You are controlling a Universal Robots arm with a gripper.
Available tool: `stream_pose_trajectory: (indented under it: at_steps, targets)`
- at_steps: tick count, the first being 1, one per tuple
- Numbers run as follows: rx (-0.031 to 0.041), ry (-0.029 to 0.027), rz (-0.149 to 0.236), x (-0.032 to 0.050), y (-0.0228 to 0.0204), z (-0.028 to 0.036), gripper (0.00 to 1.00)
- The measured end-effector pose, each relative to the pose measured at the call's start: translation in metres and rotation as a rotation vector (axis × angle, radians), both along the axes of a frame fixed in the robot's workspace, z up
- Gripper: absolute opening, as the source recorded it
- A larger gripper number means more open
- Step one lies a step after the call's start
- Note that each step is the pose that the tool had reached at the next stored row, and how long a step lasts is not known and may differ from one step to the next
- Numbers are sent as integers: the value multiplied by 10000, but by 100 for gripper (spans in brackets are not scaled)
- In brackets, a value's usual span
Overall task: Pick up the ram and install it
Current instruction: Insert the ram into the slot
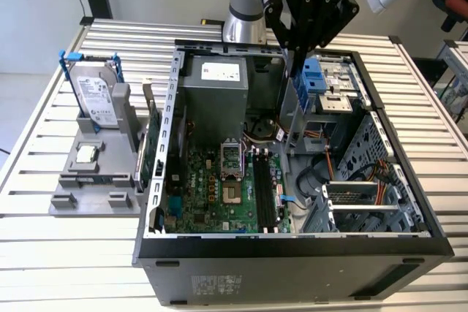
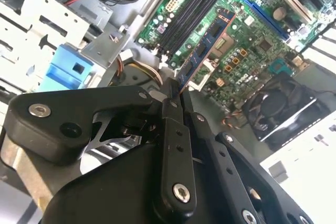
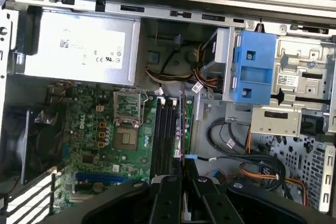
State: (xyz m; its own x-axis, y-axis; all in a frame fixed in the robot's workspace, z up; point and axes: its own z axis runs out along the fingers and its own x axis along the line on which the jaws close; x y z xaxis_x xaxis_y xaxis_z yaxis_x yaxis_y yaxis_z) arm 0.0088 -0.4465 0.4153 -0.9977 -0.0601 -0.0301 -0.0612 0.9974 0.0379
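My gripper (image 1: 296, 60) hangs over the back of the open computer case, above the motherboard (image 1: 212, 195). In the second wrist view my gripper (image 2: 173, 90) is shut on one end of the ram (image 2: 207, 43), a thin dark stick with black chips that juts out from the fingertips. In the first wrist view the ram (image 3: 182, 121) appears edge-on below my gripper (image 3: 182, 163), in the air beside the black memory slots (image 3: 165, 129). The slots (image 1: 265, 195) run along the motherboard, on the exterior view's right of the processor socket (image 1: 232, 177).
A silver hard drive (image 1: 96, 93) in a blue frame stands on a grey holder at the exterior view's left, with a green expansion card (image 1: 151, 144) beside the case wall. Inside the case are the power supply (image 1: 219, 89), a blue drive caddy (image 1: 313, 78) and loose cables (image 1: 322, 173).
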Motion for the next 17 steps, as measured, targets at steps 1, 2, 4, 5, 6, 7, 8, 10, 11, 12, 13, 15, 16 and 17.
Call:
stream_pose_trajectory:
  at_steps: [1, 2, 4, 5, 6, 7, 8, 10, 11, 12, 13, 15, 16, 17]
  targets:
    - [0, 0, -112, 0, 0, 0, 0]
    - [0, 0, -241, 0, 0, 0, 0]
    - [0, 0, -466, 0, 0, 0, 0]
    - [0, 0, -590, 0, 0, 0, 0]
    - [0, 0, -705, 0, 0, 0, 0]
    - [0, 0, -828, 0, 0, 0, 0]
    - [0, 0, -946, 0, 0, 0, 0]
    - [0, 0, -1192, 0, -1, 0, 0]
    - [0, 0, -1313, 0, -1, 0, 0]
    - [0, 0, -1433, 0, -1, 0, 0]
    - [0, 0, -1541, 0, -1, 0, 0]
    - [-1, 1, -1630, 1, -1, 0, 0]
    - [-1, 1, -1666, 1, -2, 1, 0]
    - [-1, 0, -1673, 1, -2, 0, 0]
